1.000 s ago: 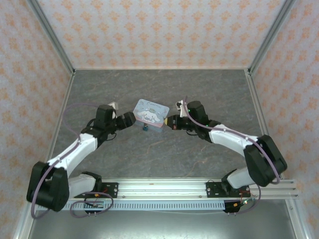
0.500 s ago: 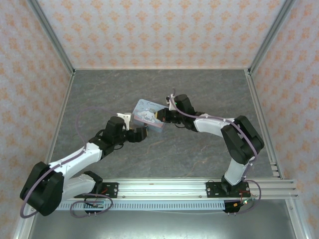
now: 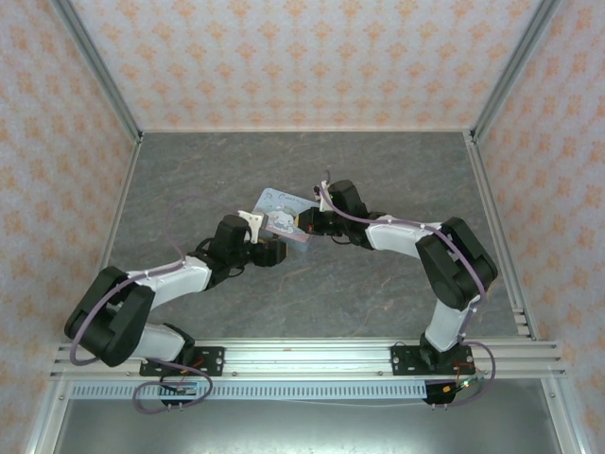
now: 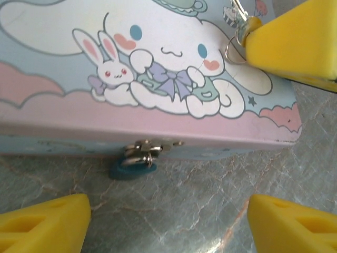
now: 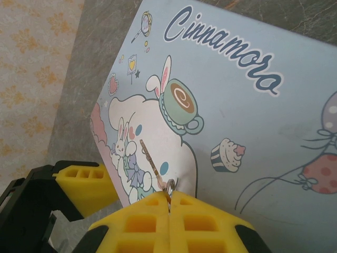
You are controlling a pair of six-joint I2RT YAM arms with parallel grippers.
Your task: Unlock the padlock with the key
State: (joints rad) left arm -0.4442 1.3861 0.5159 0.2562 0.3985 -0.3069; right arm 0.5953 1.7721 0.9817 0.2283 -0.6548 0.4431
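Left wrist view: the padlock (image 4: 132, 169), a small teal body, hangs from the metal hasp (image 4: 150, 146) on the front wall of the cartoon-printed tin (image 4: 158, 79), left of centre and low in the frame, close over the grey counter (image 4: 200, 195). The left end effector (image 4: 168, 224) stands spread, its yellow fingers (image 4: 45, 226) in the two lower corners, apart from both tin and lock. Right wrist view: at bottom centre, the right end effector (image 5: 169, 203) is pressed together on the ring of the key (image 5: 154, 165), whose thin shaft lies over the tin's lid, pointing to the upper left.
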